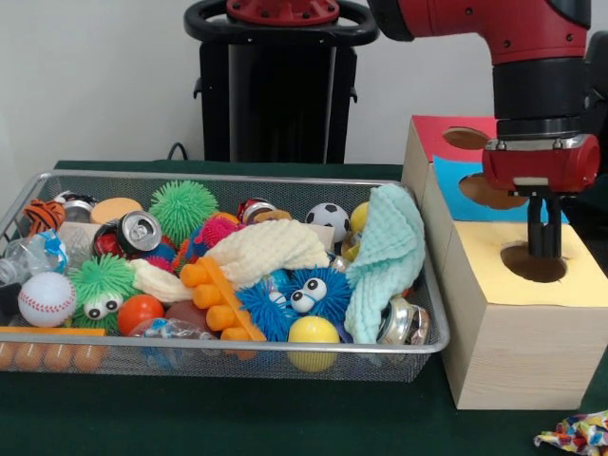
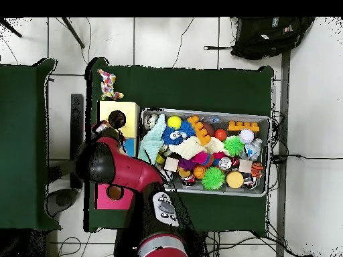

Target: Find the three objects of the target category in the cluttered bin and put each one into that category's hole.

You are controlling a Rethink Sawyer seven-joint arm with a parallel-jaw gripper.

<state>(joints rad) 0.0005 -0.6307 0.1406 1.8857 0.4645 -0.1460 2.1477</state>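
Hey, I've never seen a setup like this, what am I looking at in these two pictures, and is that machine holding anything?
It is a red and black robot arm with a gripper at its end. One picture looks across the table, the other straight down from above. On the green table sits a wire bin crammed with toys: spiky balls, a baseball, soda cans, cloths. Beside it is a wooden box with coloured tops and round holes. The gripper hangs over the yellow section's hole; it holds nothing.
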